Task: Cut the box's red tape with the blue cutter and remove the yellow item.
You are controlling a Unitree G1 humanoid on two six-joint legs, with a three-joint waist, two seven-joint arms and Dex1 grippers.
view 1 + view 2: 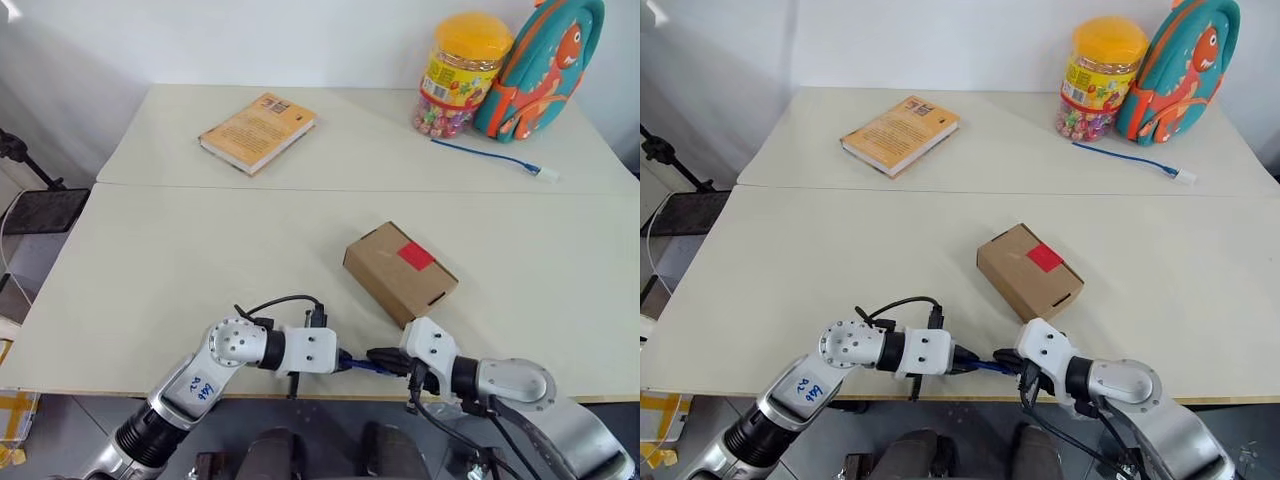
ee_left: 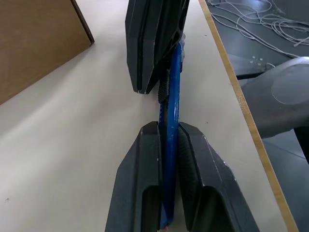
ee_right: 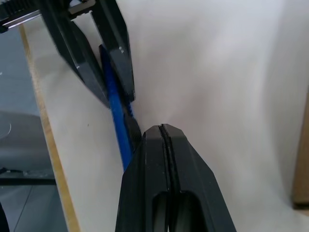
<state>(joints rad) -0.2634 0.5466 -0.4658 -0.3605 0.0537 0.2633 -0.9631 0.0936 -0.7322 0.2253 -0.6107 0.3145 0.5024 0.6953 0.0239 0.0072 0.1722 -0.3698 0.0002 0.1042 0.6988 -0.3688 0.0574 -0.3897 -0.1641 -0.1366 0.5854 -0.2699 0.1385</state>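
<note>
Nearest, by the bench's (image 1: pixel 150 300) front edge, the left gripper's (image 2: pixel 169 140) fingers clamp the blue cutter (image 2: pixel 171 111). The right gripper (image 3: pixel 161 128), fingers pressed together, meets it tip to tip, touching the cutter. Just beyond the cutter sits the box (image 1: pixel 398 270), red tape (image 1: pixel 416 256) on top.

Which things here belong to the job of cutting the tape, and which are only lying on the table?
Belong to the job:
- box
- red tape
- blue cutter, held in the left gripper

Only lying about:
- book
- candy jar
- backpack
- blue cable
</note>
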